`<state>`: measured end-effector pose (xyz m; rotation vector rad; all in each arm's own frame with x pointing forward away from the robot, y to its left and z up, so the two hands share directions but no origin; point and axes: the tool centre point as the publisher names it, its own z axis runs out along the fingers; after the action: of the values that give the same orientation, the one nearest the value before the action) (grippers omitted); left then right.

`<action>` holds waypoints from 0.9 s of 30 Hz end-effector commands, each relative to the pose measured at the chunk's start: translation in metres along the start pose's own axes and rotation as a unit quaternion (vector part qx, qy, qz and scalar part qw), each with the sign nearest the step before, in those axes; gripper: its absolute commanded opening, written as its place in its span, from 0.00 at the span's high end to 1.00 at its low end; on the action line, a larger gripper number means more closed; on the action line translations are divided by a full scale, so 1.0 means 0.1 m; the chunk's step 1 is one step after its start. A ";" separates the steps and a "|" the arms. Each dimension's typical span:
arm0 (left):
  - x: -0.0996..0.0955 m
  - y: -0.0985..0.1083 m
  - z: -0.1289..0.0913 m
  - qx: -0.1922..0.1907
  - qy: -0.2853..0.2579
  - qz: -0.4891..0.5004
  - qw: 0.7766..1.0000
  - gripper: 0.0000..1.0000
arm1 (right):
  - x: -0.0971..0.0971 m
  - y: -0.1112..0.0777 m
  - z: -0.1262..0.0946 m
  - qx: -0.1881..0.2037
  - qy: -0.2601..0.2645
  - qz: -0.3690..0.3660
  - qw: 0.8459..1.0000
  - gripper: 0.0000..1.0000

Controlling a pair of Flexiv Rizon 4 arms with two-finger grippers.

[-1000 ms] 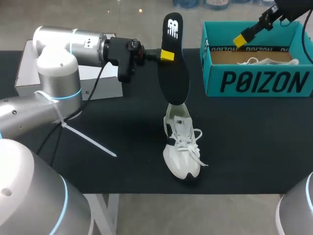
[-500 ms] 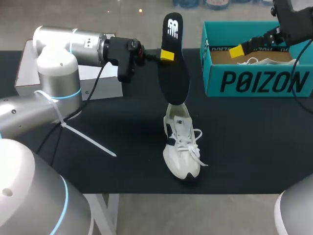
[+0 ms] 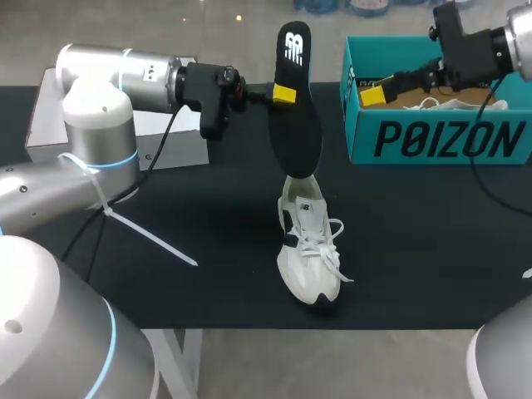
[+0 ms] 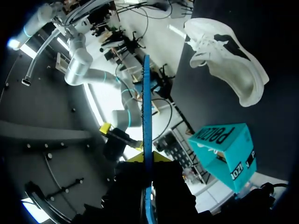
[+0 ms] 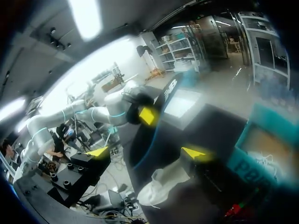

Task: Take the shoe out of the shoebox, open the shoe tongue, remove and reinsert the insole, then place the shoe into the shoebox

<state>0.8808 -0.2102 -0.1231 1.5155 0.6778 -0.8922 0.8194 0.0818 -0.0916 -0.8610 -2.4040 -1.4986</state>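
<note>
- White lace-up trainer [image 3: 309, 253] stands on the black tabletop [image 3: 199, 283] nearest me, toe toward me; it is out of the box and has not budged in the last second
- Just behind it the long black foam insole [image 3: 298, 116] stands almost upright with its lower end in the air, clear of the trainer, in the same place as before
- My left gripper [image 3: 284, 94] is clamped across the insole's upper part, its yellow tips pinching it from both sides; that arm has held still throughout
- Farther back, the teal cardboard shoebox [image 3: 440, 140] sits open, with the laces of a second white shoe [image 3: 449, 105] showing inside
- What has changed is my right gripper [image 3: 378, 91]: it has swung from the far right corner across the box and now hangs over the box's left end, pointing toward the insole, fingers spread wide with nothing between them
- I read that as the free arm coming over to grip the insole too, so it can be pushed home; reinsertion is under way, and boxing the trainer is still to do
</note>
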 end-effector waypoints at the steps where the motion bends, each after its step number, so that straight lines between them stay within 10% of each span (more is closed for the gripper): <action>1: 0.01 0.00 0.00 -0.001 -0.001 0.001 1.000 1.00 | -0.11 0.15 0.23 0.018 0.026 -0.003 0.999 0.00; 27: 0.01 0.00 0.00 -0.001 -0.001 0.001 1.000 1.00 | -0.03 0.08 0.98 0.030 0.091 0.015 0.995 0.00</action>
<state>0.8808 -0.2103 -0.1231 1.5154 0.6778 -0.8922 0.8390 0.1622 -0.1300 -0.7118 -2.2836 -1.4185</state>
